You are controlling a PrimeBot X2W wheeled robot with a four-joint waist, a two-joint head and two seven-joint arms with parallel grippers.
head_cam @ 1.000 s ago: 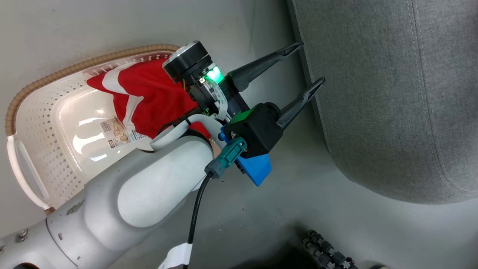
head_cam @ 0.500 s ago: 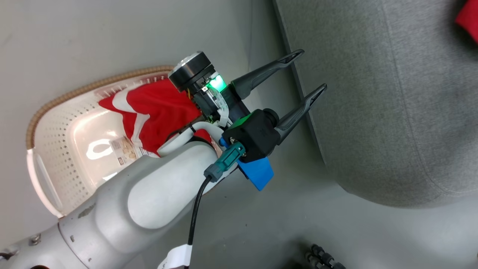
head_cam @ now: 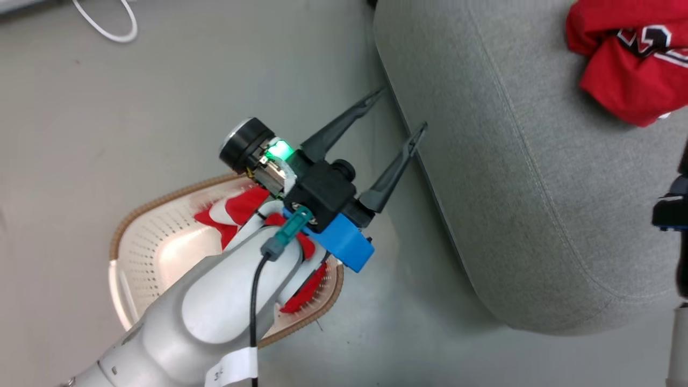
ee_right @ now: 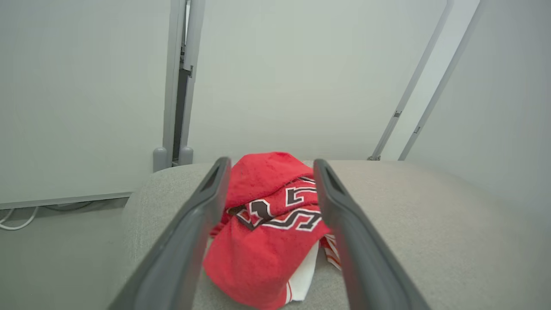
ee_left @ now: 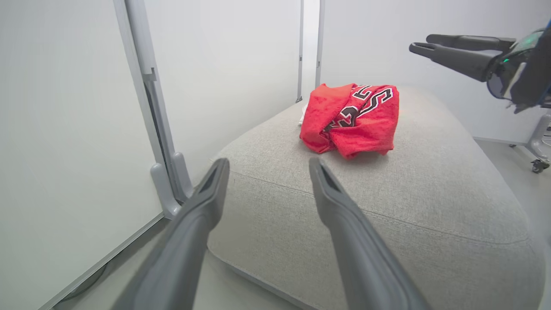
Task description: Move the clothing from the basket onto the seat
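Observation:
One red garment with dark-and-white lettering (head_cam: 629, 64) lies bunched on the light grey seat (head_cam: 510, 188). A second red garment with white stripes (head_cam: 242, 207) lies in the cream perforated basket (head_cam: 161, 201) on the floor, largely hidden under my left forearm. My left gripper (head_cam: 400, 110) is open and holds nothing, its tips at the seat's near edge. From the left wrist, this gripper (ee_left: 267, 162) faces the seat (ee_left: 387, 206) and the lettered garment (ee_left: 351, 120). My right gripper (ee_right: 272, 162) is open above the lettered garment (ee_right: 267, 224), and hovers clear of it (ee_left: 419, 43).
A white cable (head_cam: 107, 29) loops on the grey floor at the far left. Pale wall panels with grey posts (ee_left: 165, 172) stand behind the seat. A caster wheel (ee_left: 536, 165) sits on the floor past the seat's far side.
The head camera has shifted, so the basket now appears lower and smaller and the lettered garment on the seat has come into view. My left gripper stays open by the seat's edge.

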